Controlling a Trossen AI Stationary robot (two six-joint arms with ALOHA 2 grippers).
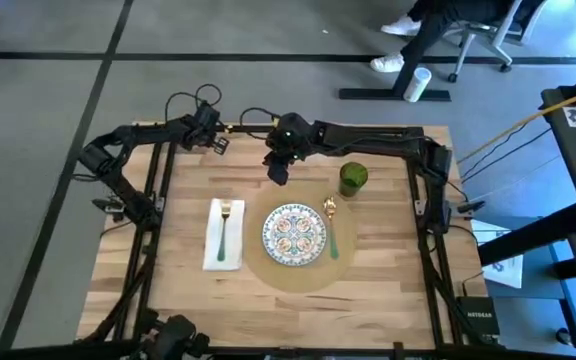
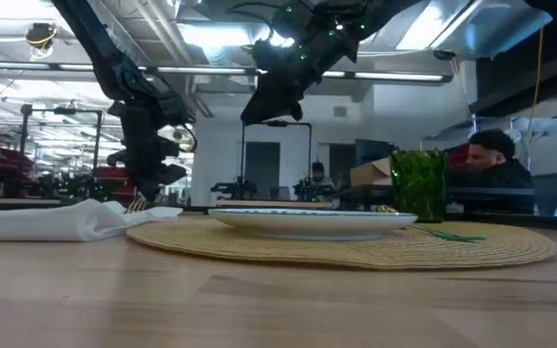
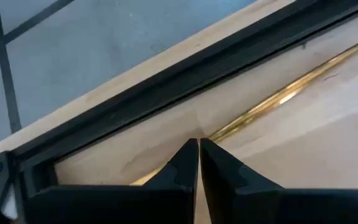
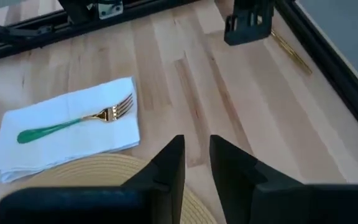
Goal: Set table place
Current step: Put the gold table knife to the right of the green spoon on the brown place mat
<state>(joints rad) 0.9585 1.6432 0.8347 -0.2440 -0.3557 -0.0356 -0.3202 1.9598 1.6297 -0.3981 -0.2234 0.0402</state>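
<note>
The round tan placemat point(image 1: 298, 272) lies on the wooden table point(image 1: 388, 285) with a patterned plate point(image 1: 294, 235) on it. Beside the plate lies a gold spoon point(image 1: 331, 225). A green-handled fork point(image 4: 79, 122) rests on a white napkin point(image 1: 213, 255) left of the mat. A thin gold utensil point(image 3: 291, 90) lies flat by the table's far edge. My left gripper point(image 3: 199, 144) is shut, its tips right over that utensil. My right gripper point(image 4: 196, 152) hangs open above the table beyond the mat's far edge, holding nothing. My left gripper comes down from above with its shut fingertips point(image 3: 185, 155) across the gold utensil's shaft point(image 3: 229, 127), which lies flat on the table and runs on under them. I cannot tell whether the tips touch it.
A green cup point(image 1: 354, 178) stands at the mat's far right. The black frame rail point(image 3: 166, 93) runs along the far edge right behind the gold utensil. Bare wood lies between the napkin and the far edge. A seated person point(image 2: 496, 159) shows beyond the table.
</note>
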